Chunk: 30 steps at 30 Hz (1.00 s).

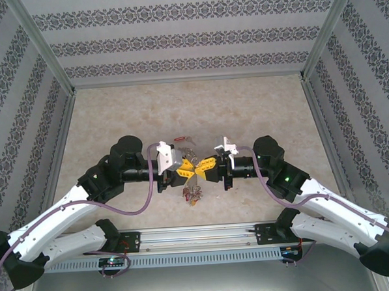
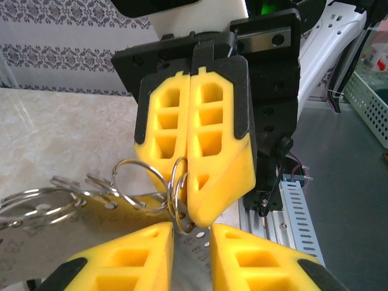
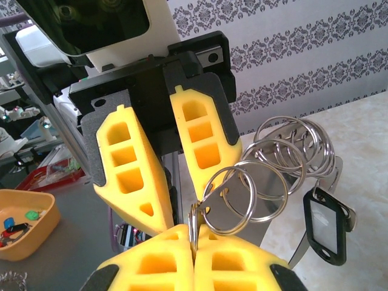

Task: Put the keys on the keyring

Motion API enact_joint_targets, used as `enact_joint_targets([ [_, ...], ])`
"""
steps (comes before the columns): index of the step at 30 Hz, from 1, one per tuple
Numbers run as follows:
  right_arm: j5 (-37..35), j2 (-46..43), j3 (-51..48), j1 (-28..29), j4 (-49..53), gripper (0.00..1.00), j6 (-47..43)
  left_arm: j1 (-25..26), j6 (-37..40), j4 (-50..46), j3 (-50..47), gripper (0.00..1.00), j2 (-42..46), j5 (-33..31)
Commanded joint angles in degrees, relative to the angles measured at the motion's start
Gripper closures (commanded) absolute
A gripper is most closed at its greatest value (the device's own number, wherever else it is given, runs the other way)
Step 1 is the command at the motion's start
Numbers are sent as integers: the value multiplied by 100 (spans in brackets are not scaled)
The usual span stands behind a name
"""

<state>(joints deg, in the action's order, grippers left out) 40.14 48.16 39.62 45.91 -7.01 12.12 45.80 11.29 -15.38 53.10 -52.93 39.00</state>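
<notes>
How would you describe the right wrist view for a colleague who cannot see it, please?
The right gripper, jaws shut, pinches a small metal ring seen edge-on at the bottom of the frame. Facing it, higher in the frame, is the left gripper, its yellow jaws slightly apart. A bunch of linked rings with a dark tag sits to the right.

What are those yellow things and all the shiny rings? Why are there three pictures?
This is a robot with two arms on a table. One picture looks down from above; the other two come from cameras on the wrists. Each arm ends in a yellow pincer. The right pincer is shut on a small ring, beside more rings and a dark tag. The left pincer faces it, slightly open. Just below them are keys; hanging or lying, I can't tell.
</notes>
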Motion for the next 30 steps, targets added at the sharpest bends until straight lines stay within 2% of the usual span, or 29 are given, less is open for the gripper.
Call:
enact_joint_targets([
  [1, 151, 17, 40, 52, -416, 100, 47, 68, -99, 380, -8, 77, -25, 193],
  [11, 202, 113, 55, 63, -445, 100, 28, 61, -161, 516, -24, 85, -144, 296],
  [13, 213, 141, 55, 69, -435, 100, 27, 62, -172, 576, -22, 89, -160, 308],
  [15, 205, 158, 55, 78, -418, 100, 2, 61, -176, 614, -31, 100, -178, 307],
  [20, 76, 128, 46, 89, -344, 100, 18, 61, -103, 668, -121, 100, -113, 209],
  [24, -71, 42, 29, 87, -306, 76, 171, 61, 32, 492, -96, 100, -53, 19],
  [25, -100, 0, 4, 87, -305, 73, 199, 62, 66, 447, -84, 100, -51, -16],
  [27, -216, -118, -40, 78, -266, 68, 269, 60, 120, 393, -71, 100, -24, -90],
  [30, -358, -306, -76, 72, -163, 68, 333, 56, 187, 291, -13, 100, -20, -153],
])
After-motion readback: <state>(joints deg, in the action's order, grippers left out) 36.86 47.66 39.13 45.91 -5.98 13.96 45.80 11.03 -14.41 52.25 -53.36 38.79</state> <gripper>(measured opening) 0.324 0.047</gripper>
